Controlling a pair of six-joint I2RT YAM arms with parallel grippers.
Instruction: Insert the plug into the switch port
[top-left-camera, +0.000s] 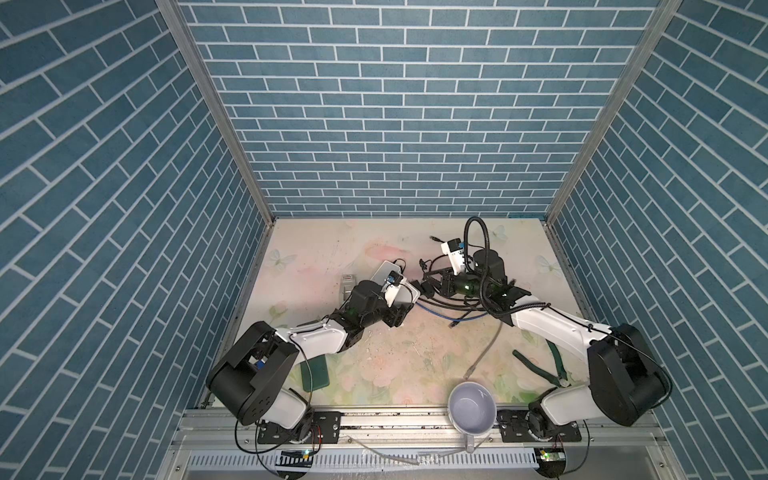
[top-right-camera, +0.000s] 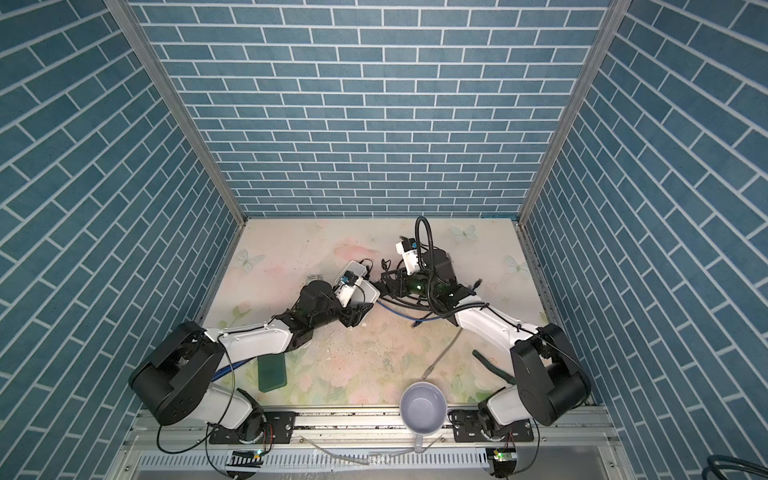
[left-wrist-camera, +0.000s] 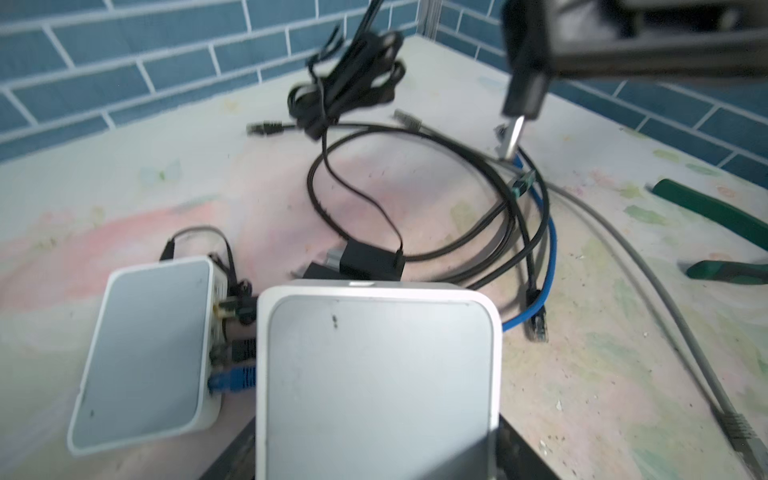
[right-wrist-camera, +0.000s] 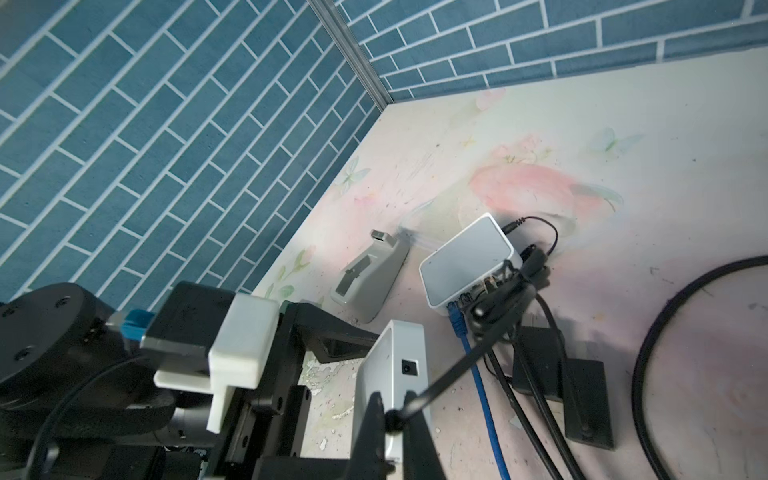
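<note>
Mug and pliers are seen lying unused by the front edge of the worktop. Further in, near the middle, a white switch is clamped between the widely spread jaws of the left tool. Its side with the round port is turned toward the right tool. That tool is pinched together on the black plug at the end of a thin cord. The plug is held near the port but apart from it. Pick-up and presentation are judged done; alignment and the push home are left. Beyond, a second switch is seen flat on the worktop with cords already fitted.
</note>
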